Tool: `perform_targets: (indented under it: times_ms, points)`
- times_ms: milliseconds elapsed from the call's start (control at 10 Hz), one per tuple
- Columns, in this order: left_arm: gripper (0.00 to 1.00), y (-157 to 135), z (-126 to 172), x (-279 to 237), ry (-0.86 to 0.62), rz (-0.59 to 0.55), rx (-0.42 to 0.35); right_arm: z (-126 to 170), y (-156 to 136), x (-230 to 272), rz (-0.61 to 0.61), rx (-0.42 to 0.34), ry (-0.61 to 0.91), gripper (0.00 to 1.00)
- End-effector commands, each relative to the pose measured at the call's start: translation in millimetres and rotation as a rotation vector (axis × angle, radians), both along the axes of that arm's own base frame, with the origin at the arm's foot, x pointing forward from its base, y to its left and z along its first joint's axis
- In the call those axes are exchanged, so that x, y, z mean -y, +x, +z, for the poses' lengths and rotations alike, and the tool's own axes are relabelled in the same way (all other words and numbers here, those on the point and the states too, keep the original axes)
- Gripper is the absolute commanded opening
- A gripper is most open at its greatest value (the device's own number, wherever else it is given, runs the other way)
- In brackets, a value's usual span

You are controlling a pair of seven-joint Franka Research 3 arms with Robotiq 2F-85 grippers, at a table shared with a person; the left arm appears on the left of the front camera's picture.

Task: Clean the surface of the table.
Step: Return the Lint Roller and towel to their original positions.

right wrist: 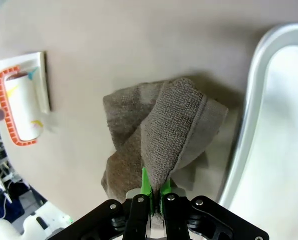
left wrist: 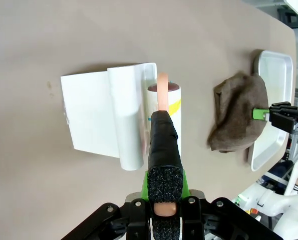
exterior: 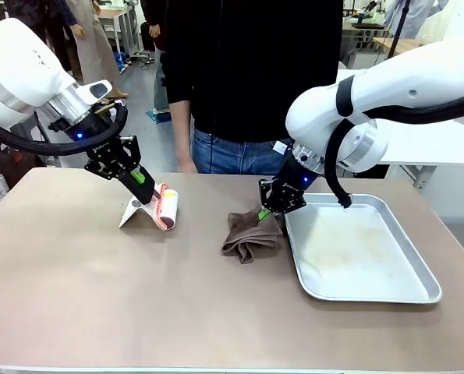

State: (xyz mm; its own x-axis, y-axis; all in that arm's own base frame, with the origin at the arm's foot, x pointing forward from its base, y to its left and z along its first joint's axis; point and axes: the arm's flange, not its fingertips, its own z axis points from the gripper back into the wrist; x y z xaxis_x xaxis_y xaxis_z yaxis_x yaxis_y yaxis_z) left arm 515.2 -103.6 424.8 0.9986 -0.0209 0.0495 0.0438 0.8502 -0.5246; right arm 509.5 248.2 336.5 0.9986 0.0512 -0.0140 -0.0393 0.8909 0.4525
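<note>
A wide beige-brown surface (exterior: 99, 312) spans the whole scene, its bare near half stretching toward the viewer. It lies directly beneath both grippers.

To the right, a little past the middle, a shiny metal tray (exterior: 419, 284) rests flat on the surface. Just off the tray's left rim is a crumpled brown cloth (exterior: 251, 238). The right gripper (exterior: 264, 213) reaches down from the right and is clamped together on a raised fold at the cloth's far end, while the rest of the cloth sags onto the surface. In the right wrist view the green pads pinch the fold of the cloth (right wrist: 164, 135), with the tray rim (right wrist: 246, 130) just beside it.

To the left, at about the same depth, a lint roller (exterior: 168, 206) with an orange frame sits with its roll down on the surface, next to a white cover (exterior: 132, 213) that stands tilted beside it. The left gripper (exterior: 147, 187) slants down from the left and is clamped on the roller's orange handle. In the left wrist view the gripper (left wrist: 164, 197) holds the handle between its fingers, the roller (left wrist: 166, 100) lies against the white cover (left wrist: 101, 120), and the cloth (left wrist: 239, 112) is well apart to the right.

At the far edge a person (exterior: 247, 78) in a dark top and jeans stands facing the surface, between the two arms.
</note>
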Motion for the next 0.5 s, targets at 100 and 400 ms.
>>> perform_targets:
  times_ms: [100,400]
  points:
    - [0.22,2.7,-1.7,-0.4,-0.011,0.014,0.035,-0.1,-1.1,-2.8,-0.013,-0.016,-0.008,0.07]
    - [0.22,9.8,-6.8,-1.3,-0.047,0.017,0.034,-0.4,-1.4,-3.9,0.002,-0.018,0.003,0.07]
